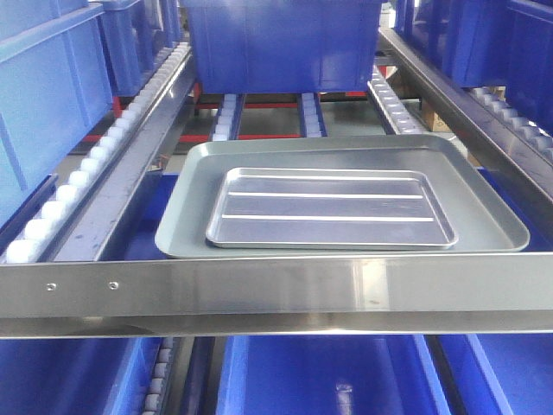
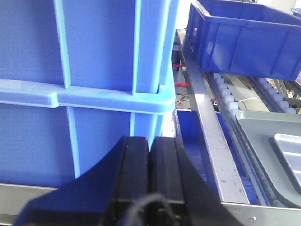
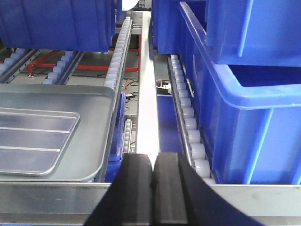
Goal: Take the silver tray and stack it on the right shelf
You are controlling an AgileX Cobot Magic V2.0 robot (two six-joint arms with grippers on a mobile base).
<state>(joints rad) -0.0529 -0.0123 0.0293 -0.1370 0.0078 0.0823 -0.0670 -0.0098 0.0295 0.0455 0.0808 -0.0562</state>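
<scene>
Nearest in the front view, the broad steel crossbar (image 1: 276, 290) of the right shelf (image 1: 130, 186) is seen running across the frame, with blue bins (image 1: 328, 380) visible below it. Just behind the crossbar the silver tray (image 1: 328, 207) is found lying flat inside a larger grey tray (image 1: 181, 229) — its two long ridges run left to right, and its rim is ringed on every side by the grey tray's floor. The grey tray is carried on the roller rails, between a left rail of white rollers (image 1: 82, 177) and a right steel rail (image 1: 471, 108). Farther back, short roller tracks and a red bar are seen, and a blue crate (image 1: 281, 43) stands at the rear.

In the left wrist view the left gripper (image 2: 150, 181) is shown with its black fingers pressed together, nothing between them, in front of a tall blue crate (image 2: 84, 89). In the right wrist view the right gripper (image 3: 153, 190) is likewise closed on nothing — beside stacked blue crates (image 3: 249, 103), with both trays at its left.
</scene>
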